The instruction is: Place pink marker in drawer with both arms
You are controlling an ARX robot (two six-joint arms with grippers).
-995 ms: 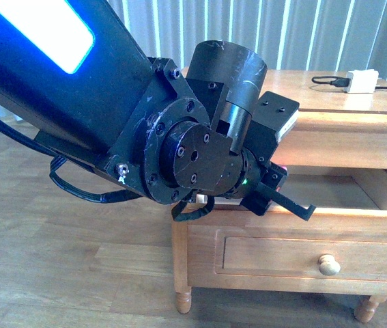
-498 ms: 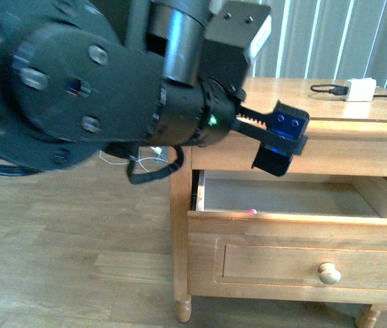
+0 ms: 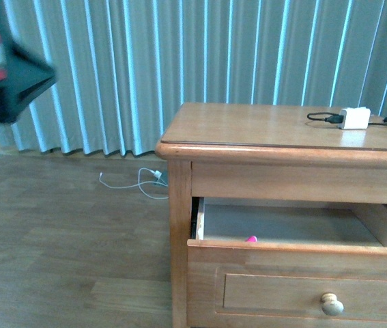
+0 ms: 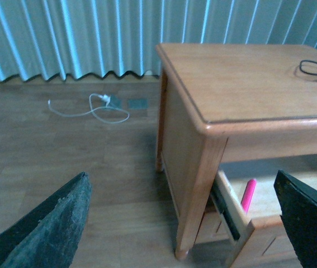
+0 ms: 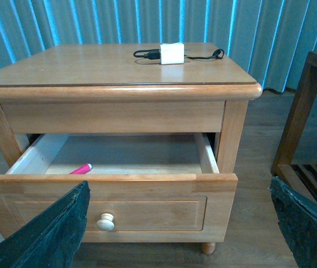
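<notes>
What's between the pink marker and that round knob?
Just the front board of the drawer. In the right wrist view the marker lies inside behind it; the knob sits on its outer face.

No readable text, label, brand or number on the drawer [image 5: 147, 206], white charger block [image 5: 171, 53] or elsewhere

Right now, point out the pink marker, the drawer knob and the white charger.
pink marker [image 5: 81, 168]: right wrist view, mid-barrel.
drawer knob [image 5: 105, 222]: right wrist view, rounded face.
white charger [image 5: 171, 53]: right wrist view, front face.
</notes>
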